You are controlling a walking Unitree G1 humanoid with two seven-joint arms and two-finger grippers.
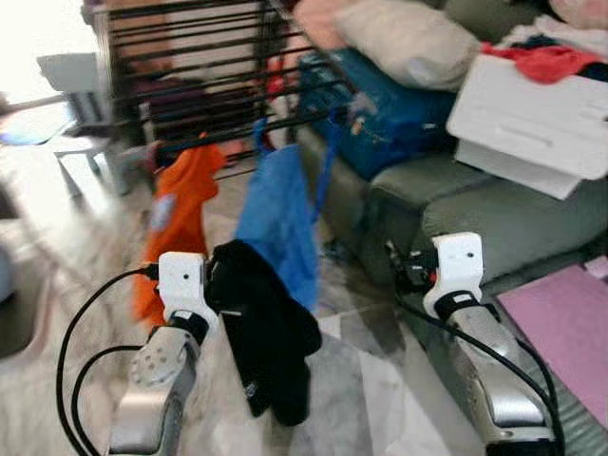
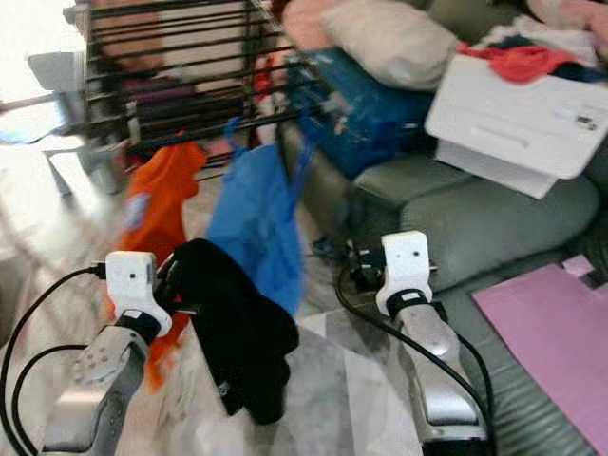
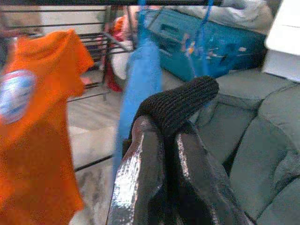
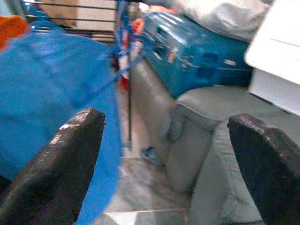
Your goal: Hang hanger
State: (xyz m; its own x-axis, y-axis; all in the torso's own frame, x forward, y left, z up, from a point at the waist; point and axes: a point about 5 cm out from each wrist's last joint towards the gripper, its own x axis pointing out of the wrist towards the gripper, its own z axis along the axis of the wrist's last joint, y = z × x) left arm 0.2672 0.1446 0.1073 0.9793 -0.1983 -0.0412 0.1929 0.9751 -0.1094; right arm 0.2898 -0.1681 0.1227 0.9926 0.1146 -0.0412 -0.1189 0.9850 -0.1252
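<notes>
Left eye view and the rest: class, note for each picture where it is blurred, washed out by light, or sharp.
Left eye view: top left corner washed out by glare; drying rack and orange shirt smeared. Right eye view: same blur. Left wrist view: left claw and black garment fairly sharp, background soft. Right wrist view: blue garment blurred; right claw fingers dark.

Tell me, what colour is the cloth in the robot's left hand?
Black, clearest in the left eye view.

Grey sofa point(image 1: 494, 218) bears a teal suitcase point(image 1: 380, 104); pink mat point(image 1: 565, 328) on the sofa.
</notes>
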